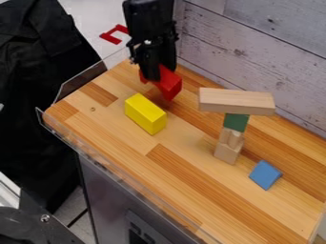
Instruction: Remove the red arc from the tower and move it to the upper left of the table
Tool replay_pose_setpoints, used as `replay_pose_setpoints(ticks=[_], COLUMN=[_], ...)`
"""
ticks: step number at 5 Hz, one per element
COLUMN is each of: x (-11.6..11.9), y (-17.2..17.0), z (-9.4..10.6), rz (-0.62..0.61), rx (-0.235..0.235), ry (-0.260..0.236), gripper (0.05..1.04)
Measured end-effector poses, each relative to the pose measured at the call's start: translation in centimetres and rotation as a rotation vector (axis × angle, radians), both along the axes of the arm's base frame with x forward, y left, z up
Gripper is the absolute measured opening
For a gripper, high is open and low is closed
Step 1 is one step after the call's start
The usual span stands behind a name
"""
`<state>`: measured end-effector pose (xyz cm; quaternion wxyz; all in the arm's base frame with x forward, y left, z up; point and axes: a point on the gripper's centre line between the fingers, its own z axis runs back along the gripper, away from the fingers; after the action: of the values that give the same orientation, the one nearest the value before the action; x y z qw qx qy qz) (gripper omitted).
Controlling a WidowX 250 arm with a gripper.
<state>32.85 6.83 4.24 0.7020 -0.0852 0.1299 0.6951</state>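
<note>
blue wedge [265, 175] nearest, toward table's [140, 147] right edge. tower [227, 151] just beside: green block [236, 122] props up 1 plank [236, 101]. yellow block [146, 113] well left. red arc [170, 83] beyond, upper left part near far edge, likely there for drop-off. gripper [155, 76] right at it; clamped on it, holding it off the table.

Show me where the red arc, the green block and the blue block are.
Red arc [169, 86]: camera view, on its broad side, just below the gripper.
Green block [236, 122]: camera view, middle of its front face.
Blue block [265, 175]: camera view, middle of its large face.
</note>
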Motion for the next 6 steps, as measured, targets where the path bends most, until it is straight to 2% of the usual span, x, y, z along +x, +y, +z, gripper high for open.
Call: replay_pose_setpoints(ticks=[4, 5, 6], x=[0.2, 0.7, 0.8], y=[-0.5, -0.5, -0.8], z=[-2.4, -2.6, -3.0], rz=[-0.009, -0.024, -0.051], rx=[-0.032, -0.039, -0.066], ry=[0.058, 0.068, 0.070], gripper=[0.535, 0.613, 0.902])
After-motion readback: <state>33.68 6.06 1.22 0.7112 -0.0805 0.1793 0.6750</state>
